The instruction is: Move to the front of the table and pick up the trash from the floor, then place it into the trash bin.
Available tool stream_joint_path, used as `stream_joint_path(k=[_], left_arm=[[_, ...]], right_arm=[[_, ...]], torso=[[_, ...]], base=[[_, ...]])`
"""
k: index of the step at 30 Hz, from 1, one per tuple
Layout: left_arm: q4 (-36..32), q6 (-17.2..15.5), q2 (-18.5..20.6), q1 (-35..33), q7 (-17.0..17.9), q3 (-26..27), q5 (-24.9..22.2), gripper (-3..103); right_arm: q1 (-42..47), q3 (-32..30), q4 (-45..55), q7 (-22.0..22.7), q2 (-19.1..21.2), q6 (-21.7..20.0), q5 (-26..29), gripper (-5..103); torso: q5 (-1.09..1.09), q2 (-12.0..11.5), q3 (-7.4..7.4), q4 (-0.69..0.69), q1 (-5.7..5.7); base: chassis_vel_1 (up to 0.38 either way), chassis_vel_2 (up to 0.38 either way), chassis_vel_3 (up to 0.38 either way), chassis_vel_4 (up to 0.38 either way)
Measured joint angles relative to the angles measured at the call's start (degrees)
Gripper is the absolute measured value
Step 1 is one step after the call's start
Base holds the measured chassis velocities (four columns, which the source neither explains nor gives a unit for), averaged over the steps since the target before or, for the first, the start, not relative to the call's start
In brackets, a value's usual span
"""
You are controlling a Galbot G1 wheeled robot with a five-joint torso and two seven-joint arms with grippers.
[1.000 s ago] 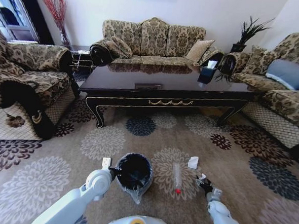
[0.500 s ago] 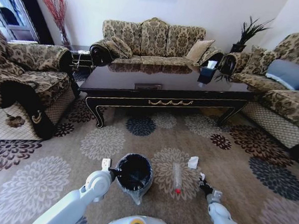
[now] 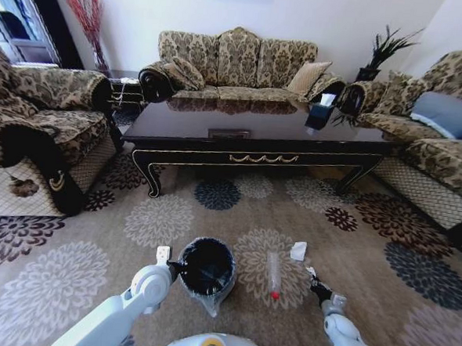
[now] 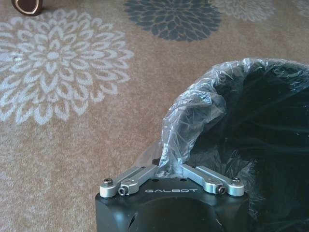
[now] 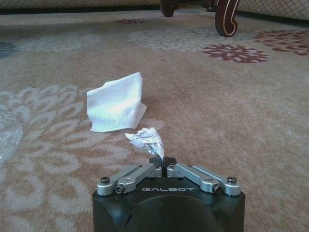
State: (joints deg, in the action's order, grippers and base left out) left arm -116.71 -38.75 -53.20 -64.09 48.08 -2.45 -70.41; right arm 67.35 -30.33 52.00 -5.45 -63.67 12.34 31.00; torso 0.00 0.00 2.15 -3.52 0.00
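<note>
Small crumpled white paper scrap (image 5: pixel 145 140) pinched between closed fingers of right gripper (image 5: pixel 163 162), held just above the beige flower-medallion carpet floor (image 3: pixel 352 251). Just beyond it, a larger folded white tissue (image 5: pixel 117 103) lies on the carpet; in the head view this tissue (image 3: pixel 298 251) sits near the clear plastic bottle with red cap (image 3: pixel 273 273), which lies flat between the right gripper (image 3: pixel 314 283) and the small round black trash bin with clear liner (image 3: pixel 206 269). Left gripper (image 4: pixel 170 169) has its fingers closed on the folded liner at the bin's rim (image 4: pixel 193 104). Long glossy dark-wood coffee table (image 3: pixel 256 139) stands well beyond, its surface carrying a dark tissue box (image 3: pixel 321 112).
</note>
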Motion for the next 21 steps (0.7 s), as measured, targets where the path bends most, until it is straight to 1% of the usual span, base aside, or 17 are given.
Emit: stream_joint_path(k=[6, 8, 9, 13, 14, 15, 16, 17, 18, 20, 21], left_arm=[[0.5, -0.1, -0.5, 1.5, 0.0, -1.4, 0.1, 0], [0.9, -0.1, -0.8, 3.0, 0.2, -2.7, 0.1, 0], [0.9, -0.1, -0.8, 3.0, 0.2, -2.7, 0.1, 0], [2.4, -0.3, -2.0, 6.3, 0.6, -5.6, 0.1, 0], [2.4, -0.3, -2.0, 6.3, 0.6, -5.6, 0.1, 0], [3.0, -0.3, -2.7, 7.7, 1.0, -7.0, 0.0, 0], [3.4, -0.3, -3.2, 8.7, 1.2, -8.1, 0.0, 0], [3.4, -0.3, -3.2, 8.7, 1.2, -8.1, 0.0, 0], [4.0, -0.2, -3.9, 10.3, 1.5, -9.9, -0.1, 0], [4.5, -0.2, -4.6, 11.9, 1.9, -11.6, -0.3, 0], [4.9, -0.1, -5.1, 13.1, 2.2, -12.8, -0.7, 0]], right_arm=[[2.7, -1.0, 3.9, 0.3, 0.5, 0.0, 0.0, 0], [5.3, -1.7, 8.7, 0.7, 1.1, -0.3, 0.8, 0], [5.3, -1.7, 8.7, 0.7, 1.1, -0.3, 0.8, 0], [11.3, -2.8, 21.3, 1.7, 0.8, -1.2, 1.9, 0], [11.3, -2.8, 21.3, 1.7, 0.8, -1.2, 1.9, 0], [13.4, -3.1, 26.2, 2.1, 0.4, -1.4, 2.0, 0], [14.4, -3.2, 28.6, 2.2, 0.4, -1.5, 2.0, 0], [14.4, -3.2, 28.6, 2.2, 0.4, -1.5, 2.0, 0], [16.0, -3.4, 33.0, 2.7, 0.4, -1.9, 2.0, 0], [17.4, -3.5, 37.3, 3.1, 0.4, -2.3, 2.1, 0], [18.5, -3.5, 41.2, 3.5, 0.5, -2.7, 2.1, 0]], torso=[[0.02, 0.0, 0.00, 0.01, 0.00], [0.01, 0.0, 0.00, 0.00, 0.00], [0.01, 0.0, 0.00, 0.00, 0.00], [0.02, 0.0, 0.00, 0.00, 0.00], [0.02, 0.0, 0.00, 0.00, 0.00], [0.03, 0.0, -0.01, 0.02, 0.00], [0.04, 0.0, -0.01, 0.03, 0.00], [0.04, 0.0, -0.01, 0.03, 0.00], [0.03, 0.0, -0.01, 0.03, 0.00], [0.04, 0.0, -0.01, 0.02, 0.00], [0.03, 0.0, -0.01, 0.01, 0.00]], base=[[0.000, 0.000, 0.000, 0.000], [0.000, 0.000, 0.000, 0.000], [0.000, 0.000, 0.000, 0.000], [0.000, 0.000, 0.000, 0.000], [0.000, 0.000, 0.000, 0.000], [0.000, 0.000, 0.000, 0.000], [0.000, 0.000, 0.000, 0.000], [0.000, 0.000, 0.000, 0.000], [0.000, 0.000, 0.000, 0.000], [0.000, 0.000, 0.000, 0.000], [0.000, 0.000, 0.000, 0.000]])
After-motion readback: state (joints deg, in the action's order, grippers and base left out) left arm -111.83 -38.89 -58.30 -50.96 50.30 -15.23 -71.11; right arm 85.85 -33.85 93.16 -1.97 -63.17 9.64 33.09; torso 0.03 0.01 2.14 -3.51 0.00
